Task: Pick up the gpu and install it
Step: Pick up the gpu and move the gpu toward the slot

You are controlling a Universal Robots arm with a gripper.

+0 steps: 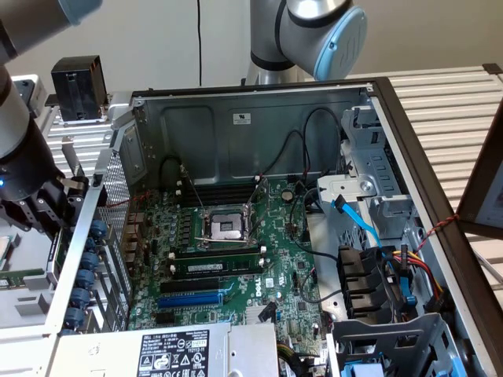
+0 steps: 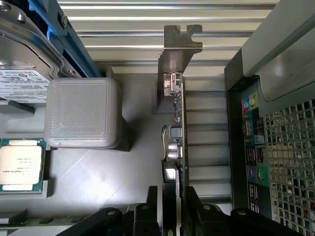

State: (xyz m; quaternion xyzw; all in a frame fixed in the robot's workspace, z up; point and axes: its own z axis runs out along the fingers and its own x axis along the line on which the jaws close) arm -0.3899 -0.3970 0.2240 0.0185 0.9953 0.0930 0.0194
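Two tool fingers (image 2: 152, 211) stand open around the gpu (image 2: 181, 123) at its near end, so the tool (image 2: 172, 210) is not yet clamped on the card. Seen edge-on, the thin green board runs lengthwise straight away from the tool. Its notched metal bracket (image 2: 178, 49) is at the far end. The card stands clear of the pale square block (image 2: 81, 113) on one side and the case (image 2: 246, 137) rear panel on the other, with the slatted desk (image 2: 206, 147) behind. Its shroud is perhaps hidden at this angle.
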